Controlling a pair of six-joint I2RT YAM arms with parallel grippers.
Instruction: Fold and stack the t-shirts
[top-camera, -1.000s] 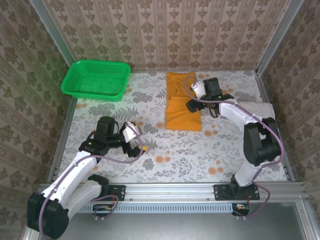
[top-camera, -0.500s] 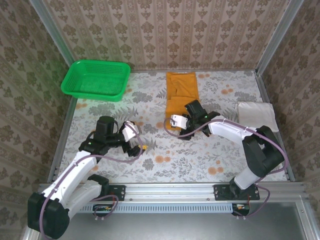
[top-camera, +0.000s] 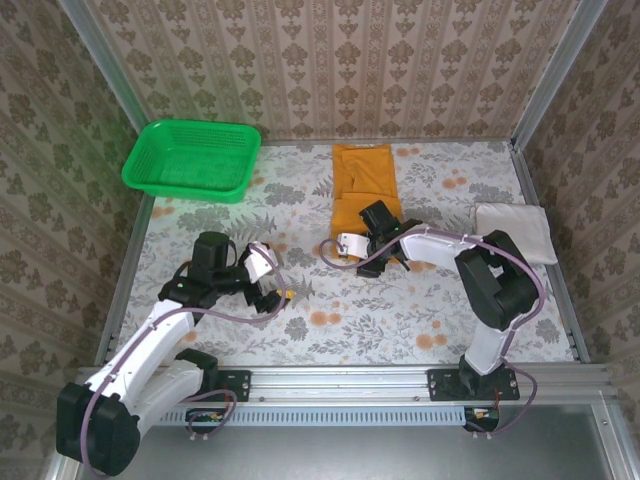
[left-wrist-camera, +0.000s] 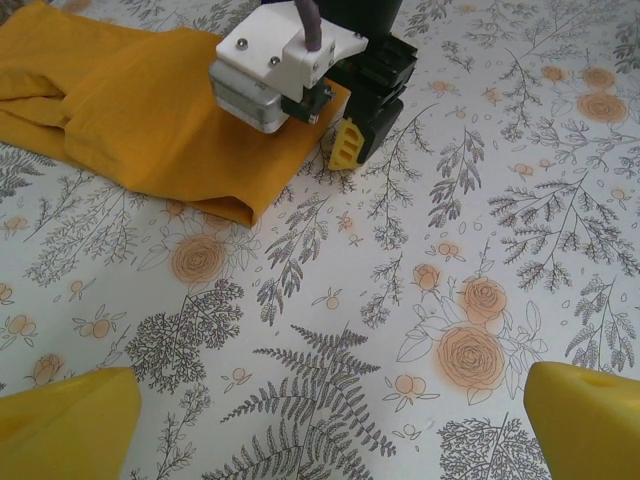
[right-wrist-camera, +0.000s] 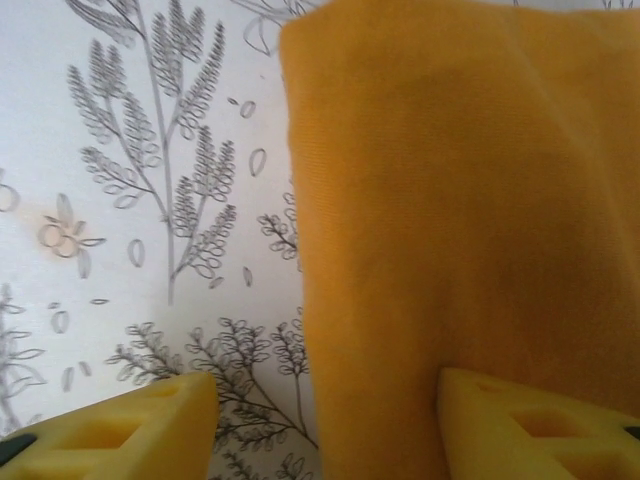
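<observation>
The mustard-orange cotton t-shirt (top-camera: 365, 185) lies folded into a long narrow panel at the far middle of the table. Its fine knit weave shows close up in the right wrist view (right-wrist-camera: 460, 200). From the left wrist view (left-wrist-camera: 140, 110) we see soft loose folds along one side and a crisp folded corner nearest the camera. The plain white cloth t-shirt (top-camera: 514, 231) sits as a flat neat rectangle by the right metal rail (top-camera: 556, 290), well apart from the orange one.

The right gripper (top-camera: 362, 264) is low at the orange shirt's near corner with its jaws apart. One yellow foam pad (right-wrist-camera: 110, 430) is over bare print and the other pad (right-wrist-camera: 540, 425) over cloth, with the shirt's straight side edge between them. We cannot tell whether either pad touches.

The left gripper (top-camera: 272, 288) hovers left of the shirt, spread wide, its yellow tips (left-wrist-camera: 65, 420) at the corners of its own view.

A broad open stretch of fern-and-flower printed tabletop (top-camera: 350, 320) runs between shirt and arm bases. The green plastic mesh basket (top-camera: 190, 160) sits in the far left corner, well apart
</observation>
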